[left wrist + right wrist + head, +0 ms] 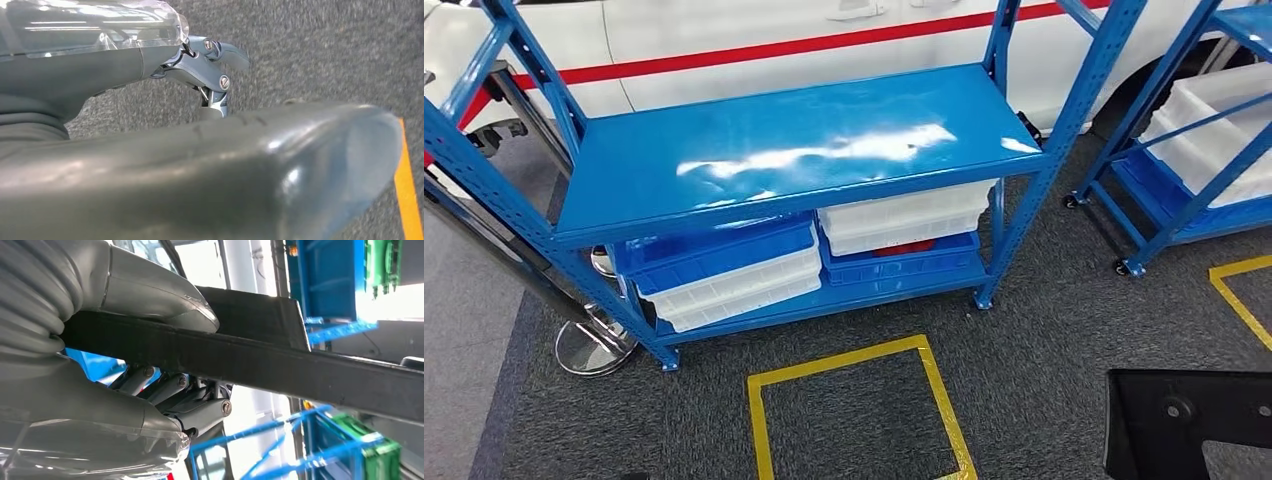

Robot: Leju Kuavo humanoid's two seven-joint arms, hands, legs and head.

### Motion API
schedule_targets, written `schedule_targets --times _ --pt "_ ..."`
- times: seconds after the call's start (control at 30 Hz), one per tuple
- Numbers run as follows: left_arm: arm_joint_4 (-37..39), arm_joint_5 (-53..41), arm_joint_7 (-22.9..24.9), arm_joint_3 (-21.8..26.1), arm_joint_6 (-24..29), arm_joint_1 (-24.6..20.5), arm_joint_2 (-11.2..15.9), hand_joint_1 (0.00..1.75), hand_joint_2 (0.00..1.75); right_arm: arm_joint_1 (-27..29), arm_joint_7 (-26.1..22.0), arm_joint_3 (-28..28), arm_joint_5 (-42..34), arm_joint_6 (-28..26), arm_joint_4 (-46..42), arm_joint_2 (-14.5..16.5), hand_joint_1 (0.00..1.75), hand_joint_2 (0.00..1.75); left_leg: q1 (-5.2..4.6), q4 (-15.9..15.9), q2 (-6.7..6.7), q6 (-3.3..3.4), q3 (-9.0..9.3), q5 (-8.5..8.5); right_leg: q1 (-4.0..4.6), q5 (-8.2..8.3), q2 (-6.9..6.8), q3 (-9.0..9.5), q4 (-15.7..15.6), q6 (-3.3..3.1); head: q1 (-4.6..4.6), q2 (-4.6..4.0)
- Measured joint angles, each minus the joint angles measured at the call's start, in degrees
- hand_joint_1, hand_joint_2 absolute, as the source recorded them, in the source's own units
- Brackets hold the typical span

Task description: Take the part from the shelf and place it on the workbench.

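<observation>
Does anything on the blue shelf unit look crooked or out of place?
Yes. On the lower level of the blue metal shelf, the stacked blue and white plastic bins on the left sit tilted, while the right stack lies more level.

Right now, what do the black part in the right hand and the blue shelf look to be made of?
Black part: matte, faintly grainy, flat with a round hole in the head view; probably moulded plastic, though coated metal is possible. The right hand grips it. Blue shelf: glossy painted metal, judging by bright glare and perforated uprights.
</observation>
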Motion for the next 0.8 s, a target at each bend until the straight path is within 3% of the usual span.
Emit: schedule_targets --times 0.03,0.1,0.13,0.17,0.2,0.23,0.3,0.33,0.4,0.47,0.5,0.53,0.6,0.67,0.7,0.73,0.8 --pt "0.0 0.0 0.0 0.0 0.0 0.1 -0.1 0.00 0.00 0.0 0.1 -0.1 -0.2 0.0 -0.1 0.0 1.75 1.75 0.17 1.7 -1.50 -0.34 -0.59 -2.02 0.00 0.61 0.53 -0.64 -0.1 -0.55 0.00 0.00" --pt "0.0 0.0 0.1 0.0 0.2 0.4 -0.3 0.00 0.00 0.2 0.5 -0.1 -0.6 0.1 -0.4 0.0 1.75 1.75 0.34 7.8 -4.69 -0.61 -2.20 -7.68 0.12 1.84 1.80 -2.14 -0.1 -1.15 0.00 0.00" --pt "0.0 0.0 0.1 0.0 0.3 0.5 -0.3 0.00 0.00 0.3 0.6 -0.1 -0.7 0.1 -0.4 0.0 1.75 1.75 0.34 11.1 -5.39 -0.54 -2.80 -9.77 0.28 2.46 2.52 -2.93 0.0 -1.30 -0.01 0.01" --pt "0.0 0.0 0.1 0.0 0.3 0.6 -0.3 0.00 0.00 0.4 0.7 -0.1 -0.8 0.1 -0.4 0.0 1.75 1.75 0.31 13.3 -5.70 -0.36 -2.85 -10.60 0.46 3.05 3.27 -3.69 0.0 -1.35 -0.01 0.01" --pt "0.0 0.0 0.1 0.0 0.4 0.6 -0.3 0.00 0.00 0.5 0.8 -0.1 -0.9 0.1 -0.4 0.0 1.75 1.75 0.26 13.7 -5.87 -0.08 -2.10 -10.25 0.63 3.63 4.04 -4.41 0.1 -1.36 -0.01 0.01" --pt "0.0 0.0 0.1 0.0 0.4 0.5 -0.3 0.00 0.00 0.6 0.8 -0.1 -1.0 0.2 -0.5 0.0 1.75 1.75 0.17 11.9 -6.11 0.36 -0.25 -8.86 0.79 4.21 4.85 -5.07 0.1 -1.32 -0.01 0.01" --pt "0.0 0.1 0.2 0.1 0.5 0.4 -0.2 0.00 0.00 0.7 0.8 -0.1 -1.0 0.3 -0.5 0.0 1.75 1.75 -0.17 3.9 -7.90 1.64 5.22 -6.04 0.98 5.28 6.30 -6.09 0.1 -1.15 -0.01 0.01" --pt "0.0 0.1 0.2 0.1 0.6 0.3 -0.2 0.00 0.00 0.8 0.9 -0.1 -1.0 0.4 -0.5 0.0 1.75 1.75 -0.32 -0.2 -9.05 2.09 7.70 -5.39 0.98 5.84 6.98 -6.46 0.1 -0.94 -0.01 0.01" --pt "0.0 0.2 0.2 0.2 0.8 0.3 -0.1 0.00 0.00 0.8 1.3 -0.1 -1.1 0.7 -0.5 0.0 1.75 1.75 -0.66 -4.4 -10.40 2.50 9.82 -5.50 0.74 6.83 8.14 -6.94 -0.1 -0.29 -0.01 0.00" --pt "0.0 0.2 0.1 0.4 1.1 0.3 -0.2 0.00 0.00 1.0 1.7 -0.2 -1.2 1.0 -0.5 0.0 1.75 1.75 -0.73 -5.2 -9.38 2.54 9.72 -4.62 0.53 7.74 9.14 -7.23 -0.5 0.52 -0.01 0.00" --pt "0.0 0.2 0.1 0.4 1.2 0.3 -0.2 0.00 0.00 1.2 1.9 -0.3 -1.3 1.1 -0.5 0.0 1.75 1.75 -0.61 -5.7 -8.68 2.71 9.56 -3.97 0.59 7.47 8.63 -7.60 -0.1 0.81 0.02 0.00" --pt "0.0 0.2 0.1 0.4 1.3 0.3 -0.3 0.00 0.00 1.3 2.0 -0.4 -1.3 1.2 -0.6 0.0 1.75 1.75 -0.47 -6.2 -7.91 2.94 9.29 -3.24 0.71 6.26 7.54 -8.28 1.1 1.05 0.07 0.00" --pt "0.0 0.2 0.0 0.5 1.3 0.6 -0.3 0.00 0.00 1.3 2.1 -0.5 -1.3 1.3 -0.6 0.1 1.75 1.75 -0.42 -6.6 -6.32 3.24 8.46 -2.31 0.73 1.64 4.64 -10.57 7.0 1.49 0.15 -0.01" --pt "0.0 0.2 0.1 0.6 1.3 0.9 -0.3 0.00 0.00 1.4 2.2 -0.5 -1.3 1.3 -0.5 0.1 1.75 1.75 -0.46 -6.2 -4.54 3.18 7.49 -1.90 0.34 -1.95 3.48 -12.10 13.3 2.14 0.15 0.00" --pt "0.0 0.2 0.1 0.7 1.3 0.9 -0.3 0.00 0.00 1.4 2.2 -0.5 -1.3 1.3 -0.5 0.1 1.75 1.75 -0.44 -5.8 -3.69 3.09 7.01 -1.79 0.09 -2.30 3.19 -11.53 14.1 2.47 0.15 -0.01" --pt "0.0 0.2 0.1 0.8 1.4 0.9 -0.3 0.00 0.00 1.4 2.3 -0.5 -1.3 1.3 -0.5 0.2 1.75 1.75 -0.39 -5.4 -2.91 2.95 6.55 -1.76 -0.16 -1.70 2.85 -9.82 12.7 2.75 0.15 0.00" --pt "0.0 0.3 0.2 1.0 1.6 0.9 -0.4 0.00 0.00 1.4 2.3 -0.5 -0.9 1.5 -0.5 0.2 1.75 1.75 -0.30 -4.3 -1.59 2.47 5.79 -1.98 -0.50 0.14 1.03 -4.29 5.4 2.94 0.15 0.00"
